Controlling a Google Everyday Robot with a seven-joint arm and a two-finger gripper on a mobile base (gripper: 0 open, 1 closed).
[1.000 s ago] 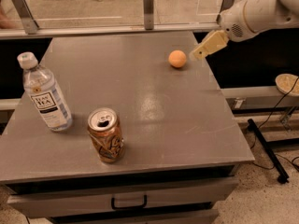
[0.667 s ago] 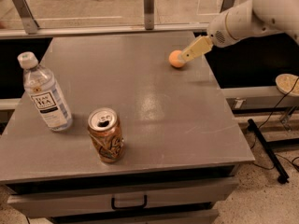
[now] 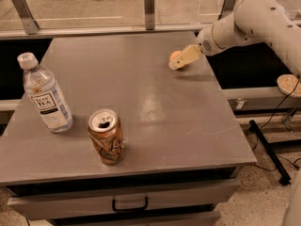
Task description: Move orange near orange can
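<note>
The orange (image 3: 175, 56) sits on the grey table (image 3: 141, 102) near its far right edge, mostly hidden behind my gripper. My gripper (image 3: 178, 61) reaches in from the right on the white arm, its pale fingers right at the orange and covering its front. The orange can (image 3: 106, 136) stands upright near the table's front left, well away from the orange, its silver top showing.
A clear tea bottle (image 3: 44, 94) with a white cap stands at the left, beside the can. A rail with metal posts (image 3: 149, 1) runs behind the table. A drawer handle (image 3: 129, 205) shows below the front edge. A black stand (image 3: 270, 149) is on the floor at right.
My gripper has moved left, from beside the orange to right over it, now covering most of the fruit. The can and bottle have not moved.
</note>
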